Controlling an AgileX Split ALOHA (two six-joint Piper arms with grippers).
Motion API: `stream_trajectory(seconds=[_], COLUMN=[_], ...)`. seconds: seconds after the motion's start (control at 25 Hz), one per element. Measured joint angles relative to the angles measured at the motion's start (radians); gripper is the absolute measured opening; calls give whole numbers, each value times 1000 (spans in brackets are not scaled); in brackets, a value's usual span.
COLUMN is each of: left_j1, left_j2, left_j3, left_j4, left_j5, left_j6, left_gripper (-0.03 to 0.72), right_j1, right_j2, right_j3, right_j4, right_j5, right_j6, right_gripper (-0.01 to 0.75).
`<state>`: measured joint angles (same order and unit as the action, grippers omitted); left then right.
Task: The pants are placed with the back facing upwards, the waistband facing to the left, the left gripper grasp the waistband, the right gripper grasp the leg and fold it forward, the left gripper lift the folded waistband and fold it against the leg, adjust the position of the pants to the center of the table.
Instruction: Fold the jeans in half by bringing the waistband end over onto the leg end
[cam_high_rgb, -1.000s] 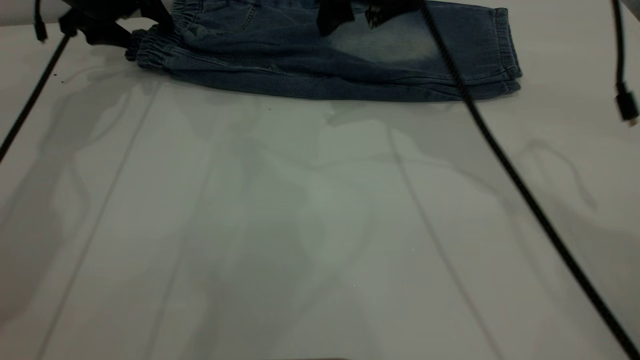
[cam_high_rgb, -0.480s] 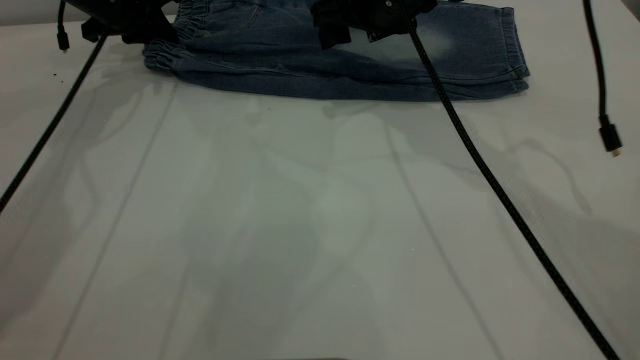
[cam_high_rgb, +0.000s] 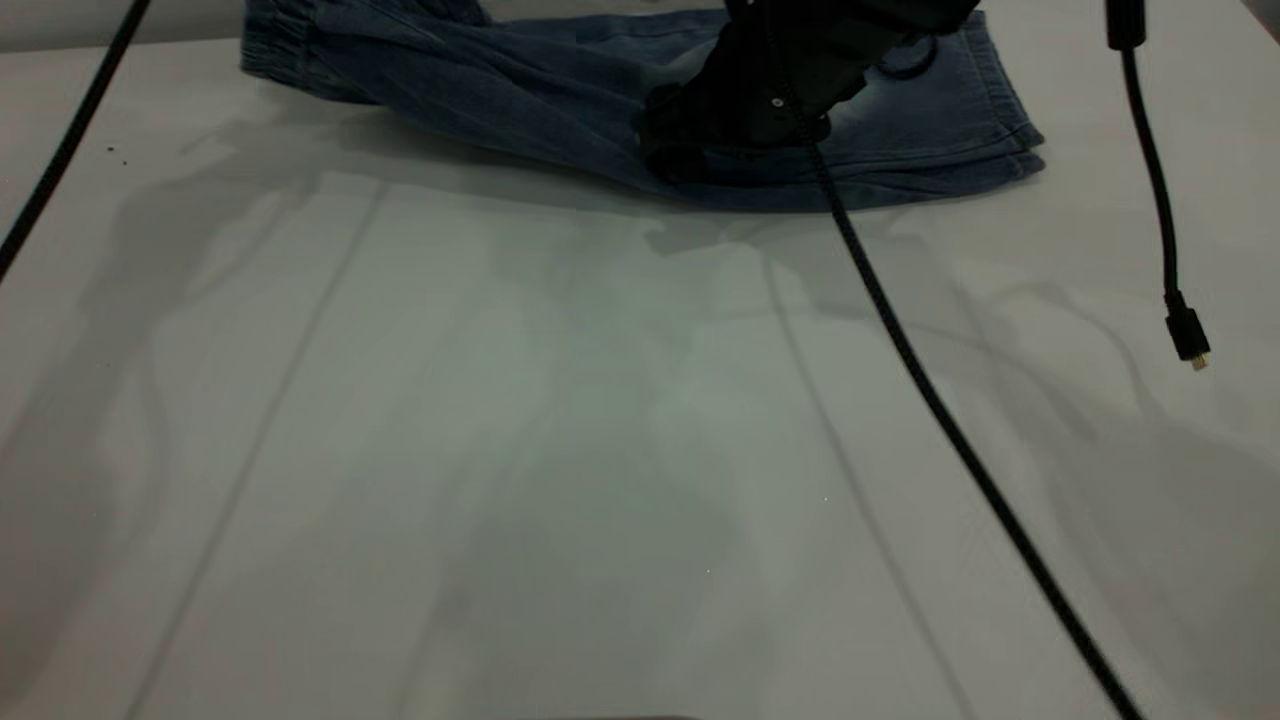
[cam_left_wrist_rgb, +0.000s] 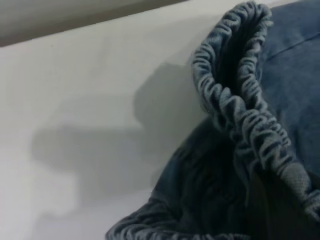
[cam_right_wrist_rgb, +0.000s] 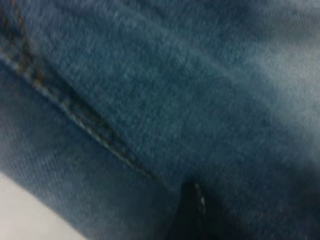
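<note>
Pants (cam_high_rgb: 560, 90) at the table's (cam_high_rgb: 560, 450) far edge, waistband (cam_high_rgb: 275, 45) raised at left; right gripper (cam_high_rgb: 700, 140) down on the leg (cam_high_rgb: 930, 120).

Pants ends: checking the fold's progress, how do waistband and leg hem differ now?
The waistband is ruffled and raised above the table; the leg hem is smoother and lies flat. The right tool sits on the leg, nearer the hem than the waistband. Both are blue denim.

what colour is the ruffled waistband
Blue denim; the gathered elastic waistband shows best in the left wrist view.
</note>
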<state>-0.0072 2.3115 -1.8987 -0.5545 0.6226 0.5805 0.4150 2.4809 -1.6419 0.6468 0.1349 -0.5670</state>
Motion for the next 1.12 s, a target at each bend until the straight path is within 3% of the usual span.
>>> stream_trajectory(seconds=[0.44,0.68,0.92,1.12], left_j1=[-35,-73,-140,-216], left_j2=[-75,-145,-210,-218], left_j3=[0,0,-13,-13], left_j4=[19,20,9,9], left_j5=[46,100,167,168], left_j6=[8,9,31,39], left_gripper=[60,59,59,59], right_j1=[150,49,-98,-116], right_j2=[-97,-274,-221,-133], right_j3=[6,3,2,2], right_j4=[-3,-82,-227,-252], right_j5=[228,361,516,524], right_j6=[-77,-56,58,86], right_gripper=[510,510,510,498])
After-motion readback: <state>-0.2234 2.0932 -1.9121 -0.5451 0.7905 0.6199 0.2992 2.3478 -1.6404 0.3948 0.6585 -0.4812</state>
